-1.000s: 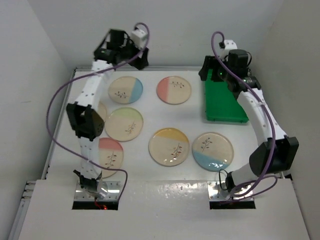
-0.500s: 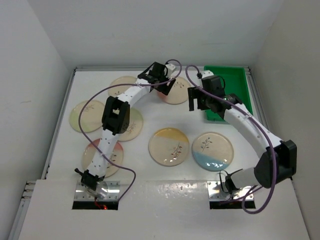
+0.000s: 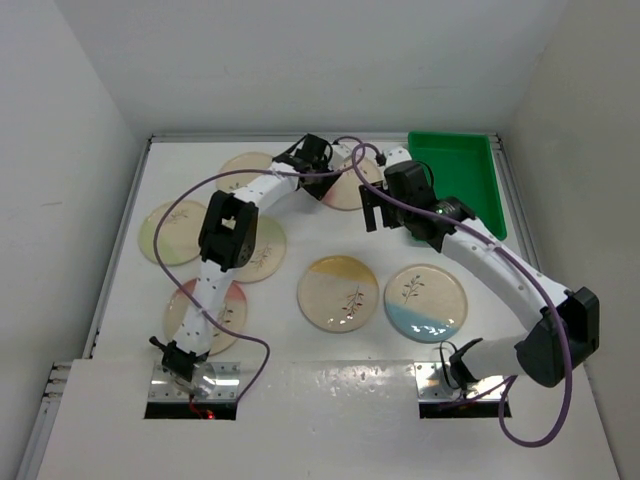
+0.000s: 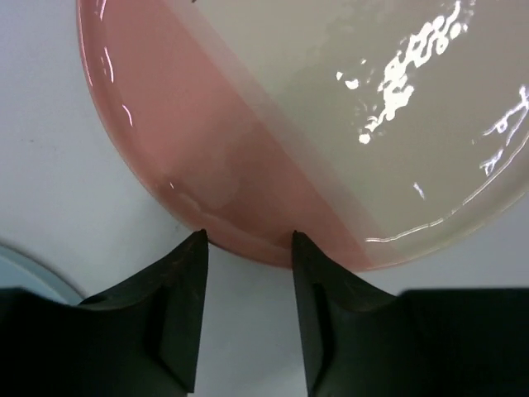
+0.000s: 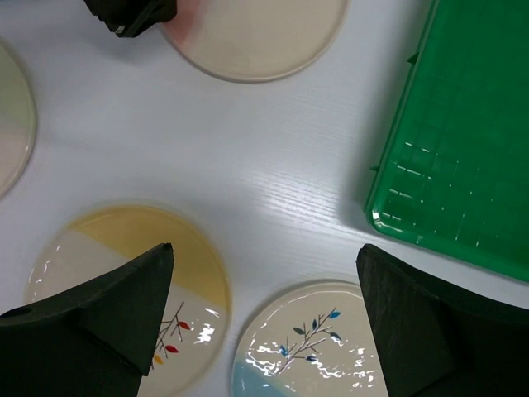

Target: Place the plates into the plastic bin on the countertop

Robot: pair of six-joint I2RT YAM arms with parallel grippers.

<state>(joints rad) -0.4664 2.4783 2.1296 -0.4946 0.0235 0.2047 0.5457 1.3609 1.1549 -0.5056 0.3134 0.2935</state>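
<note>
Fingers of the left gripper [image 4: 248, 240] stand apart, their tips at the rim of the pink-segment plate [image 4: 331, 124]; whether they touch it cannot be told. The plate lies flat on the countertop [image 4: 50, 165]. Fingers of the right gripper [image 5: 264, 256] are spread wide, grasping nothing, above the yellow-segment plate [image 5: 124, 281] and blue-segment plate [image 5: 306, 347]. The plastic bin [image 5: 463, 141] sits far right, with the remaining plates [image 3: 175, 230] on the countertop to its left.
</note>
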